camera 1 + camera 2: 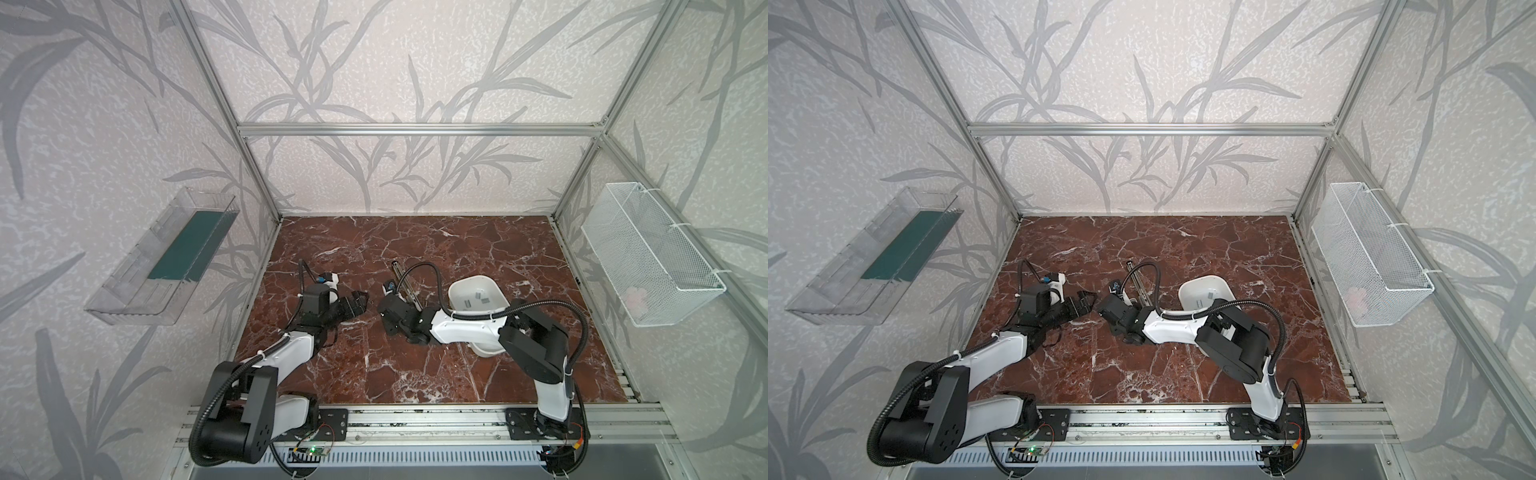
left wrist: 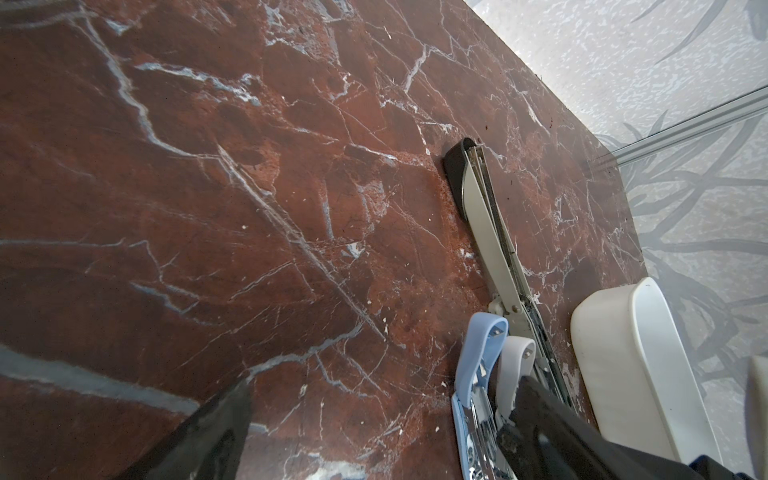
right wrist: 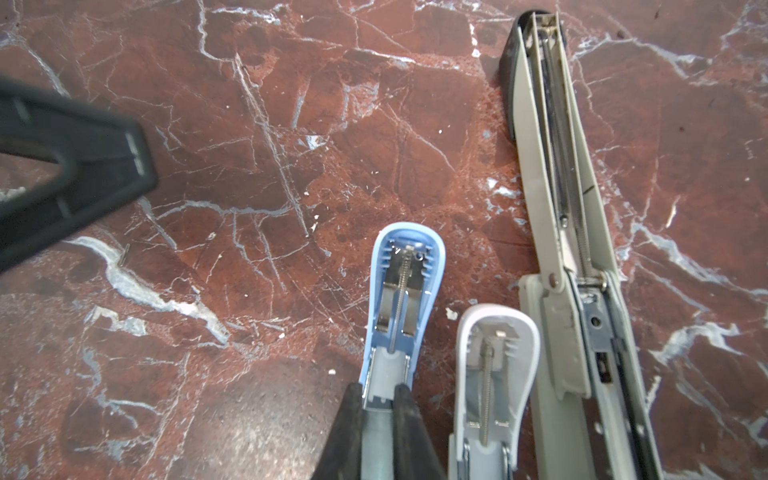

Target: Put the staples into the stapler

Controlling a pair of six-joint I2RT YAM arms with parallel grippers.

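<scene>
the right jaws are pressed onto a narrow grey strip (image 3: 377, 440), most likely staples, its end at the hinge of the blue stapler (image 3: 405, 291), which lies opened flat on the bench (image 3: 249, 145). keep the strip square to the channel and lower it gently before letting go. the left jaws, spread wide and empty, could steady the body. beyond lie a white stapler (image 3: 496, 353) and a long grey stapler (image 3: 557, 166). spare staples (image 1: 483, 296) sit in the white tub (image 1: 456, 291).

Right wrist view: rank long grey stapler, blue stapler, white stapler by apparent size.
1. long grey stapler
2. blue stapler and white stapler: look alike, both cut off by the frame edge, so unranked.
</scene>
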